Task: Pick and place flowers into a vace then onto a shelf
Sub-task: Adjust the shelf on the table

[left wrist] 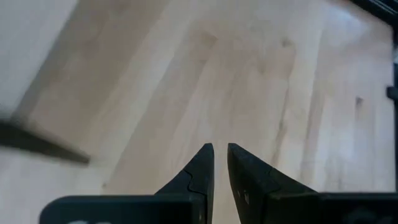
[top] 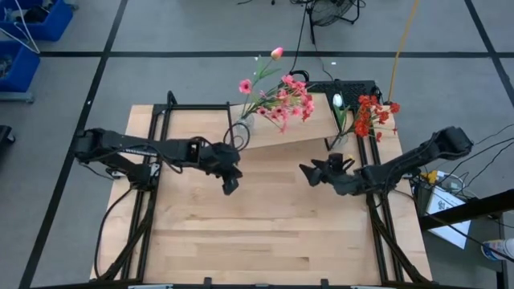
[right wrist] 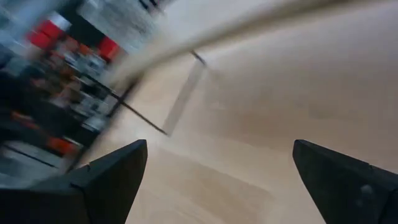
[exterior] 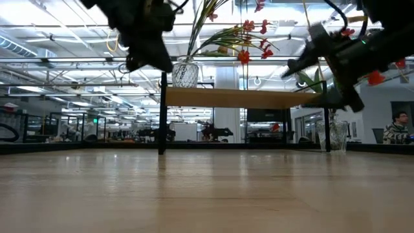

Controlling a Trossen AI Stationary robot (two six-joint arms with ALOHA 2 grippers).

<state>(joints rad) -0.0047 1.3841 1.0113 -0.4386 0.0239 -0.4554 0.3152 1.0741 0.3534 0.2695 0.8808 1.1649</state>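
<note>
With the flowers point(top: 281, 100) in a vase point(top: 243, 123) on the shelf point(top: 293, 128) at upper centre, the nearly closed, empty left gripper point(top: 230, 186) and wide-open, empty right gripper point(top: 309, 172) risked clipping the shelf and toppling it.

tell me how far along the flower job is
Looks mostly done: a glass vase of pink flowers stands on the shelf. Nothing in hand: left gripper shut and empty, right gripper open. Red flowers sit at the shelf's right end, apparently off it.
</note>
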